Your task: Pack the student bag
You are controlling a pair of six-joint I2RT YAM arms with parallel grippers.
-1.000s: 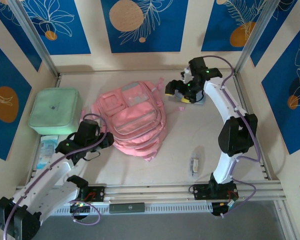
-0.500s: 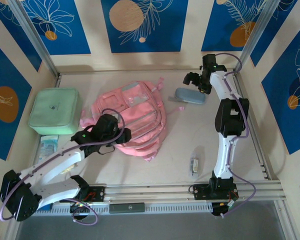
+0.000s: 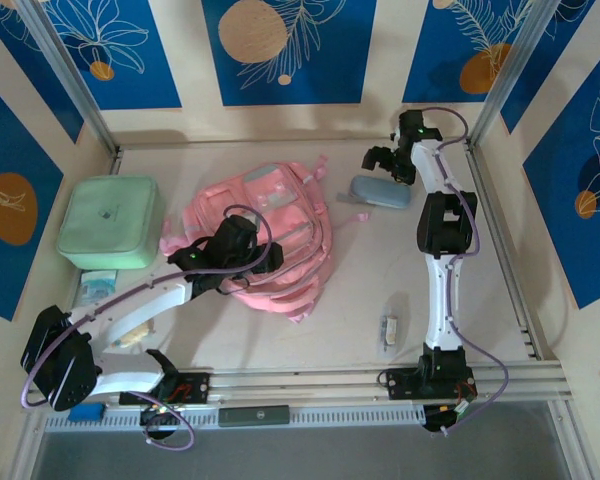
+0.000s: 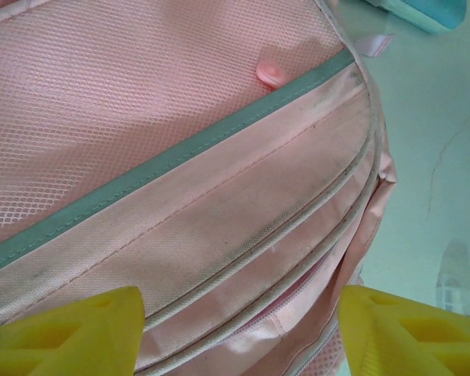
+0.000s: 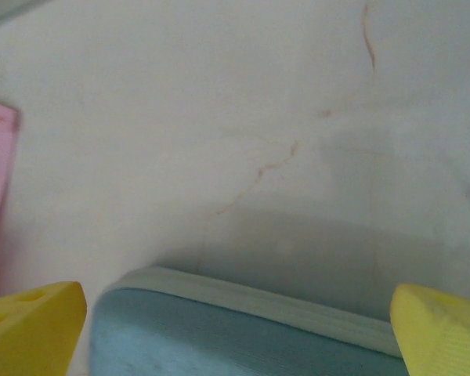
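Student bag (image 3: 280,225) edge under released left end effector (image 4: 239,329), right end effector (image 5: 239,329) released by blue case (image 3: 380,191)

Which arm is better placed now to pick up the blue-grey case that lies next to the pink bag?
The right. The open right gripper hangs close by the blue-grey case, which lies between its fingers in the wrist view. The left gripper is over the student bag, farther away.

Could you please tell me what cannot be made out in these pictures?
- Top view: the left gripper hides the lower front of the student bag; zip state unclear.
- Top view: the small object by the right arm is too small to identify.
- Right wrist view: the blue-grey case is blurred and cut by the bottom edge.
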